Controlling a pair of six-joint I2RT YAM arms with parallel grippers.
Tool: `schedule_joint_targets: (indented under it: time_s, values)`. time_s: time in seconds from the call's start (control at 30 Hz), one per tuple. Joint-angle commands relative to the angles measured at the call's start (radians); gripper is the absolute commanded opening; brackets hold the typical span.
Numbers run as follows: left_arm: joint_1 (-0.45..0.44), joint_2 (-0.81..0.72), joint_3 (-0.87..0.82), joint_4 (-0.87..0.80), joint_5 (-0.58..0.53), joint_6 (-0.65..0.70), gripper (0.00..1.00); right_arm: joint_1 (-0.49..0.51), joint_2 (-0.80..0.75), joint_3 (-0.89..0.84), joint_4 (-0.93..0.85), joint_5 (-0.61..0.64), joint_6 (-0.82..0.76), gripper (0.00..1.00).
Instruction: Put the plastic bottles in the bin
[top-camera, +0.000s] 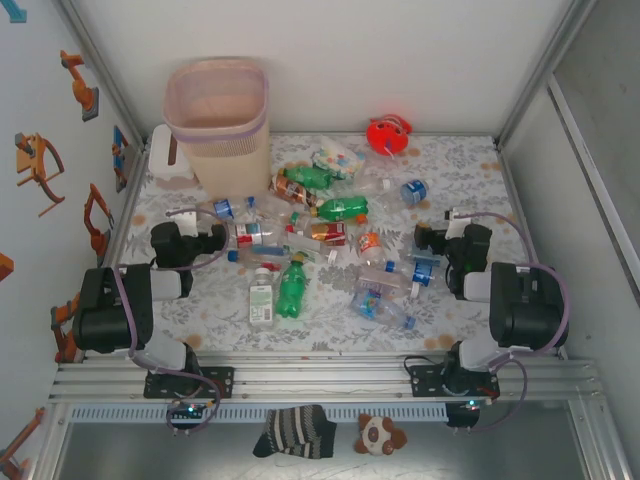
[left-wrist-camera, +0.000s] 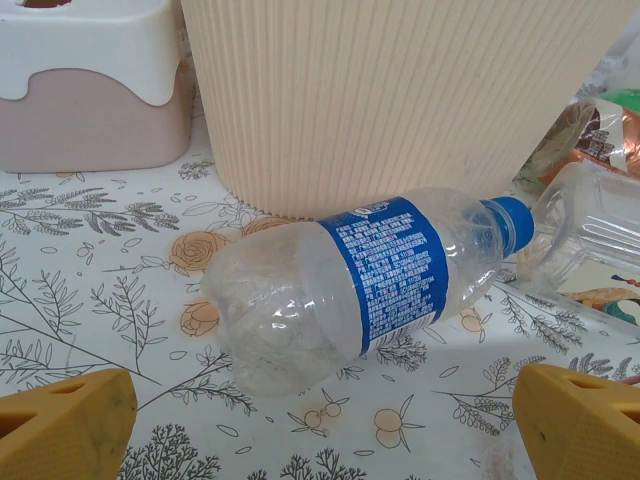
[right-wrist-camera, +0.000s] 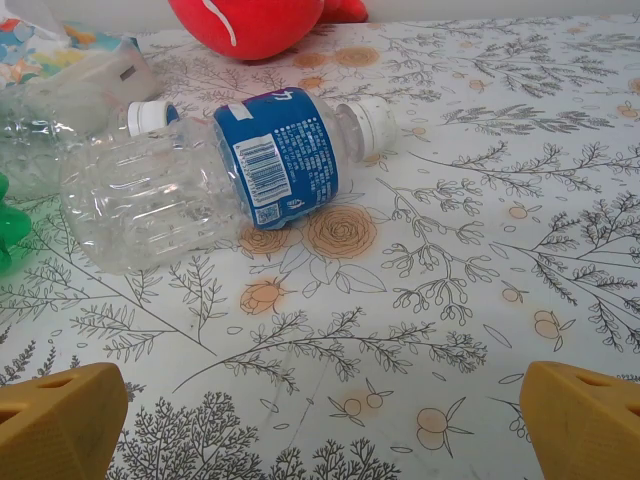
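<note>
The pale pink bin (top-camera: 216, 118) stands upright at the back left of the table. Several plastic bottles, green (top-camera: 291, 288) and clear (top-camera: 261, 298), lie scattered across the middle. My left gripper (top-camera: 205, 232) is open and empty, just short of a clear blue-labelled bottle (left-wrist-camera: 380, 270) lying against the bin's ribbed wall (left-wrist-camera: 400, 100); its yellow fingertips (left-wrist-camera: 70, 425) stand wide apart. My right gripper (top-camera: 435, 228) is also open and empty. A crumpled blue-labelled bottle (right-wrist-camera: 285, 150) lies on the cloth well ahead of the right gripper (right-wrist-camera: 325, 425).
A small white box (top-camera: 168, 160) sits left of the bin, also in the left wrist view (left-wrist-camera: 90, 80). A red round toy (top-camera: 388, 133) is at the back, near the patterned packet (top-camera: 337, 158). Side walls close in the table left and right.
</note>
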Motion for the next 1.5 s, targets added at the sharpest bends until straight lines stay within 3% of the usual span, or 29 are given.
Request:
schedule_joint_targets:
  time_s: [0.0, 1.33, 1.47]
  values:
    - [0.004, -0.003, -0.008, 0.024, 0.017, 0.015, 0.96, -0.003, 0.001, 0.004, 0.031, -0.011, -0.011, 0.99]
    - [-0.003, -0.009, 0.006, -0.006, -0.086, -0.014, 0.96, -0.003, -0.004, 0.005, 0.033, -0.004, -0.009, 0.99]
    - [-0.012, -0.077, 0.025, -0.1, -0.138, -0.024, 0.96, -0.001, -0.057, 0.044, -0.085, 0.008, -0.008, 0.99]
